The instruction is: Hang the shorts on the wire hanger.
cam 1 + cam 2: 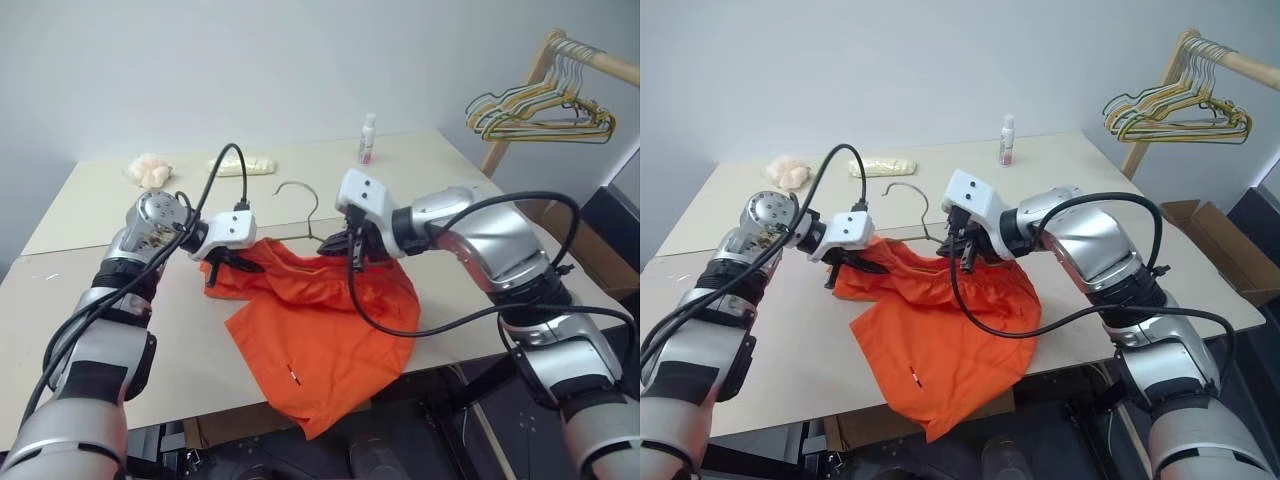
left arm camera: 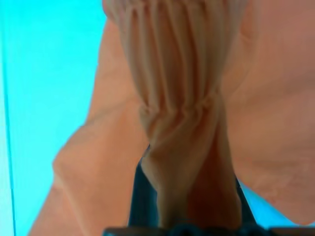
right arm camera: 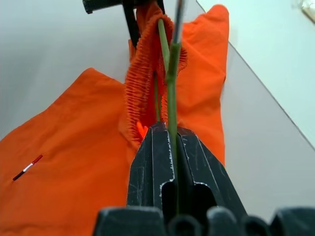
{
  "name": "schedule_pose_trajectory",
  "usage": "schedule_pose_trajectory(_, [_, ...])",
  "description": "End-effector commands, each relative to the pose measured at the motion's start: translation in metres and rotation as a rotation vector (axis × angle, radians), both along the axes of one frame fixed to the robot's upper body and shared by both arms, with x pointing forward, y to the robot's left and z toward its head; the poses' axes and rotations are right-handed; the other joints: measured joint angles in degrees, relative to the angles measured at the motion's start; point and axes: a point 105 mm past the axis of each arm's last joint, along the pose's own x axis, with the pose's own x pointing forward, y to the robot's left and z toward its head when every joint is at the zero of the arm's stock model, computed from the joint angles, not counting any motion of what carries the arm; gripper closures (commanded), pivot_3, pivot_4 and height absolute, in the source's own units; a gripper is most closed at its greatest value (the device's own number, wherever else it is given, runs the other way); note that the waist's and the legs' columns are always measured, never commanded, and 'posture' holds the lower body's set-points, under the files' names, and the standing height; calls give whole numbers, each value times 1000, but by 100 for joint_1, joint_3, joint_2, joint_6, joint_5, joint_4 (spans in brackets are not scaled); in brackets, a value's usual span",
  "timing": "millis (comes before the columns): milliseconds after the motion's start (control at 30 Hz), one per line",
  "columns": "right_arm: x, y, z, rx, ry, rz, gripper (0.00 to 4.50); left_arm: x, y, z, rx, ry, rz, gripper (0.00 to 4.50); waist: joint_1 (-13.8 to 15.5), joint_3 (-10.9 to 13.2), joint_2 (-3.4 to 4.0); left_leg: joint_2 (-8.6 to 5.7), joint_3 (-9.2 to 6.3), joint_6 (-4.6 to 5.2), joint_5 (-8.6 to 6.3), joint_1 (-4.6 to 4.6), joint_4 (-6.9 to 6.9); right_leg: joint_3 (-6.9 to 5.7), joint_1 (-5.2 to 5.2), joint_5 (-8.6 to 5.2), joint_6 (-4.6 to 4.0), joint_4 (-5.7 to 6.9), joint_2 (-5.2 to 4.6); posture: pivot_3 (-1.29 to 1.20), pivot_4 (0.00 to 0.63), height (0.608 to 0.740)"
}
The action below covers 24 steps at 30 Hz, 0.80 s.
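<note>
The orange shorts (image 1: 320, 330) lie on the table, and one leg droops over the table's front edge. My left gripper (image 1: 218, 268) is shut on the gathered waistband (image 2: 182, 98) at the shorts' left end and holds it slightly off the table. My right gripper (image 3: 170, 147) is shut on the thin wire hanger (image 3: 171, 64), whose wire runs into the waistband opening. The hanger's hook (image 1: 297, 190) sticks up behind the shorts between the two grippers. The right wrist view also shows the left gripper's black fingers (image 3: 130, 19) at the far end of the waistband.
A small white bottle (image 1: 367, 138) stands at the table's back edge. A pale crumpled lump (image 1: 150, 170) and a yellowish strip (image 1: 245, 166) lie at the back left. Bunched coloured hangers (image 1: 540, 110) hang on a wooden rack at the right, with a cardboard box (image 1: 1215, 240) below.
</note>
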Motion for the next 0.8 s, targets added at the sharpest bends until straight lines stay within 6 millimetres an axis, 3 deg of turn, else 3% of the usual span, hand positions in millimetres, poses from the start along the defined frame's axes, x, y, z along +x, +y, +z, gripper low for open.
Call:
schedule_pose_trajectory(33, [2, -6, 17, 41, -54, 0, 4500, 5, 9, 27, -54, -85, 36, 2738, 0, 0, 0, 0, 0, 0, 0, 0, 0, 0, 0, 0, 0, 0, 0, -212, 0, 740])
schedule_pose_trajectory(267, [4, -10, 18, 49, -47, -12, 4500, -3, 19, 43, -127, -60, 30, 434, 1, 0, 0, 0, -1, 0, 0, 1, 0, -1, 0, 0, 0, 5, 0, -204, 0, 740])
schedule_pose_trajectory(300, [5, -11, 19, 54, -44, -18, 4500, -5, 21, 45, -132, -56, 20, 270, 2, 0, 0, 0, -2, 0, 0, 0, 0, -2, 0, 0, 0, 5, 0, -205, 0, 740])
schedule_pose_trajectory(400, [4, -14, 22, 66, -44, -18, 4500, -8, 34, 43, -112, -57, 52, 270, 0, 0, 0, -1, -3, 0, 0, -1, 0, -2, -1, 0, 0, 5, 0, -204, 0, 740])
schedule_pose_trajectory(567, [-2, -18, 33, 93, -49, 1, 4500, 1, 51, 7, -4, -70, 167, 270, 4, 0, 0, 0, -3, 0, 0, 11, -1, -2, 5, 0, 0, 10, -1, -207, 0, 740])
schedule_pose_trajectory(667, [-4, -20, 36, 96, -51, 7, 4500, 13, 48, -6, 14, -119, 231, 886, 28, 0, -2, -2, -6, 0, 0, 9, 0, -3, 4, 0, 0, 14, -1, -212, 0, 740])
schedule_pose_trajectory(800, [-5, -21, 37, 93, -53, 6, 4500, 23, 42, -3, -25, -158, 269, 2101, 23, 0, -3, -5, -9, 0, 0, -4, 0, -7, -4, 0, 0, 14, -5, -221, 0, 740])
